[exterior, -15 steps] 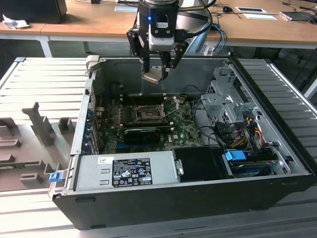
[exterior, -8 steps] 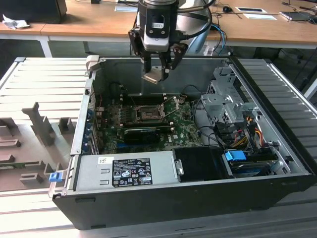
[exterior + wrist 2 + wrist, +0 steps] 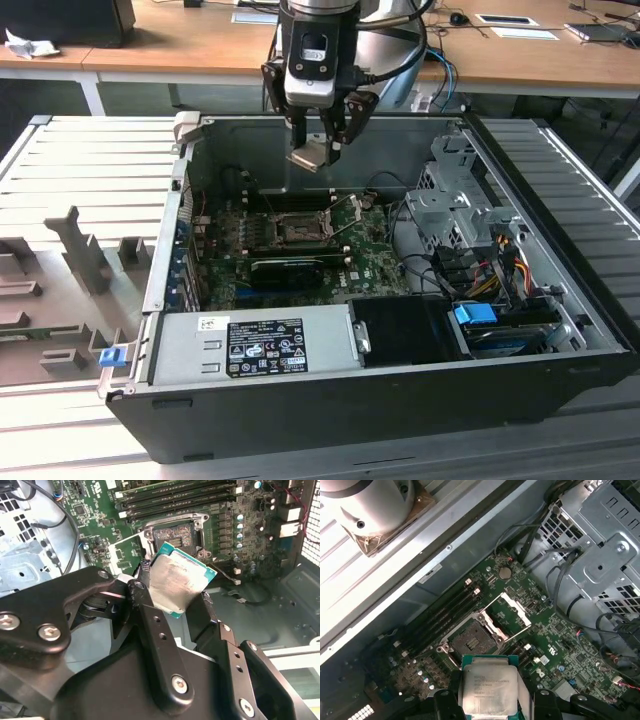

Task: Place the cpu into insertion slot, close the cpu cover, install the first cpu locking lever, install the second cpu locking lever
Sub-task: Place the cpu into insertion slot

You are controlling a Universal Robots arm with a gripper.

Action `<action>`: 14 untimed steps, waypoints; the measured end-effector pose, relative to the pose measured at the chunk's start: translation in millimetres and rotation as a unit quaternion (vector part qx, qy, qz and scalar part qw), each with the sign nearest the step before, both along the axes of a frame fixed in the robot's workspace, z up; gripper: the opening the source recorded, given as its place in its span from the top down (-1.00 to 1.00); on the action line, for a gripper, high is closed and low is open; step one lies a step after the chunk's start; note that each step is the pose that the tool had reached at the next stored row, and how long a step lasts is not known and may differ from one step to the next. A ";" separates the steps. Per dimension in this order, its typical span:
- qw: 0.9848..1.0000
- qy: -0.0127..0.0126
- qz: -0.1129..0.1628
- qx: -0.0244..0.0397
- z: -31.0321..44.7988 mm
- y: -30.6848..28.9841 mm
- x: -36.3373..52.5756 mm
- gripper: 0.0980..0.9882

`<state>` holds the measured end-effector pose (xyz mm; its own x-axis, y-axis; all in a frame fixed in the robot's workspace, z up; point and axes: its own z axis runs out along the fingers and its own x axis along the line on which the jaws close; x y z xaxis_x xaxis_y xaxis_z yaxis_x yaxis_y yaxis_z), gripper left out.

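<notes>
While gripper (image 3: 317,148) pinches 1 cpu (image 3: 181,582) | 1 insertion slot (image 3: 173,536) uncovered | 1 cpu cover (image 3: 516,609) raised

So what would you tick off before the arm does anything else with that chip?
1. Hold: gripper clamps cpu by two edges, ok.
2. Empty slot: ok, nothing lies in it.
3. Opened cover: ok, swung off the slot.
4. Height: not ok, cpu hangs high above the board.
5. Corner match of cpu and slot: cannot tell.
</notes>
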<state>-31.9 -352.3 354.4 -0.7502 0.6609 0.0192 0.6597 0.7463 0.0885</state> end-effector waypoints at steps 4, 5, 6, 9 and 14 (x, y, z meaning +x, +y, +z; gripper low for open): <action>1.000 0.000 -0.002 -0.001 -2.1 0.0 0.0 0.03; 1.000 0.000 -0.004 -0.001 -2.2 0.0 0.0 0.03; 1.000 0.000 -0.007 -0.001 -2.2 0.0 0.0 0.03; 1.000 0.000 -0.021 -0.002 -2.5 0.0 0.0 0.03; 0.999 0.000 -0.041 -0.002 -3.0 0.0 0.0 0.03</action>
